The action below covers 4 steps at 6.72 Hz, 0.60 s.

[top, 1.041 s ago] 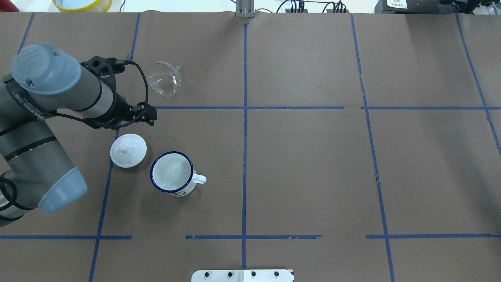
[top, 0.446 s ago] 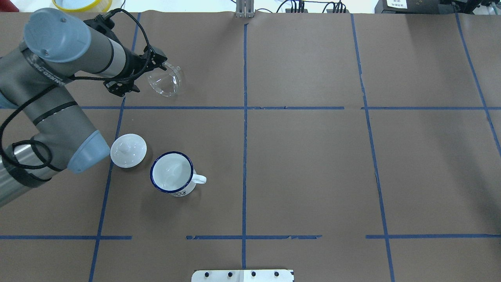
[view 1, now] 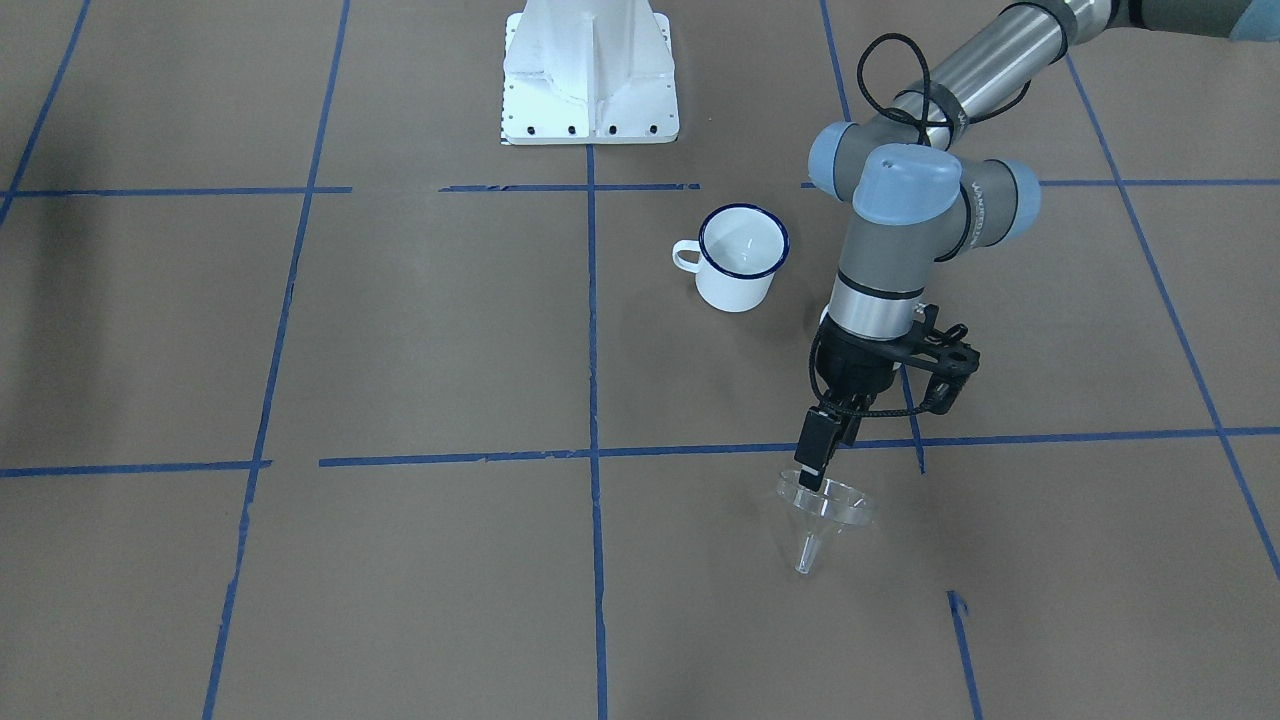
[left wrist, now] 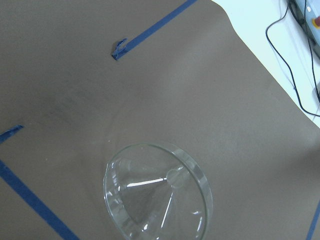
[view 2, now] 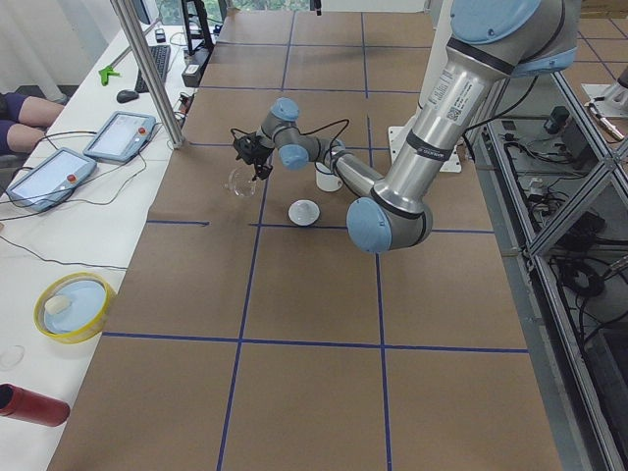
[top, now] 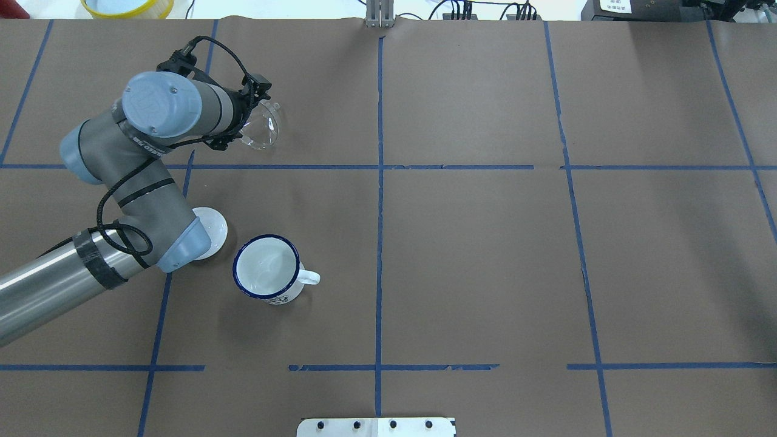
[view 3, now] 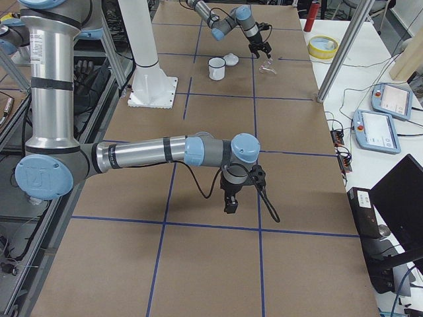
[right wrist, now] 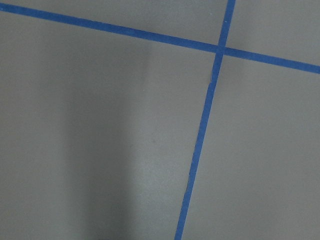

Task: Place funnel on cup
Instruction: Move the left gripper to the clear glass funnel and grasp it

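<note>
The clear funnel (top: 263, 126) lies on its side on the brown paper at the far left, spout pointing away from the robot. It also shows in the front view (view 1: 826, 507) and fills the bottom of the left wrist view (left wrist: 157, 196). My left gripper (view 1: 813, 478) hangs over the funnel's near rim, one black finger down at the rim. Its jaws look open and hold nothing. The white mug with a blue rim (top: 267, 267) stands upright nearer the robot, handle to the right. My right gripper (view 3: 229, 203) shows only in the right side view, holding nothing, and I cannot tell whether its jaws are open or closed.
A round white lid with a knob (top: 213, 226) lies just left of the mug, partly under my left arm's elbow. Blue tape lines cross the brown paper. The white robot base (view 1: 590, 75) is at the table's near edge. A yellow bowl (top: 126, 6) sits beyond the far edge.
My left arm has swung from beside the lid out to the far side, and its gripper now sits at the funnel's rim. The funnel, mug and lid have not moved.
</note>
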### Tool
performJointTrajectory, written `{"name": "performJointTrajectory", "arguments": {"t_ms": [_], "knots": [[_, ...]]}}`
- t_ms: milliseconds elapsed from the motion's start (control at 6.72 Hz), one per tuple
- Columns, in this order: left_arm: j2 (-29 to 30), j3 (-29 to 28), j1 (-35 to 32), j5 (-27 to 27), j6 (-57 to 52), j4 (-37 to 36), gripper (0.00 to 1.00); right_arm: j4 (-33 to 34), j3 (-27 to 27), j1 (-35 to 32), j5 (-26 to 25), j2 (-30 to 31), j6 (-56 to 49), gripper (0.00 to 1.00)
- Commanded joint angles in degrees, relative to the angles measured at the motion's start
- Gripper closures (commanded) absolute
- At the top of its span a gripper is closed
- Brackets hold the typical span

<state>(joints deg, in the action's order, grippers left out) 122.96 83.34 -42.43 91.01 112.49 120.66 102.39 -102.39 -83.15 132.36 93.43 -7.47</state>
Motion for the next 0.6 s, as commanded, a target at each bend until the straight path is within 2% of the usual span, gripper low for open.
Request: {"name": "performJointTrajectory", "arguments": {"t_ms": [0,149,298,446], "knots": [[2.89,-5.45,0.33,-1.27,0.54,2.20,0.00,0.00,0.00,0.00,0.00,0.00,0.00,0.00],[3.33,-6.52,0.33,-2.92,0.63,3.78,0.01,0.00,0.00,0.00,0.00,0.00,0.00,0.00],[3.95,-7.05,0.24,-3.55,0.54,3.79,0.17,0.00,0.00,0.00,0.00,0.00,0.00,0.00],[4.04,-7.06,0.24,-3.56,0.54,3.79,0.49,0.00,0.00,0.00,0.00,0.00,0.00,0.00]]}}
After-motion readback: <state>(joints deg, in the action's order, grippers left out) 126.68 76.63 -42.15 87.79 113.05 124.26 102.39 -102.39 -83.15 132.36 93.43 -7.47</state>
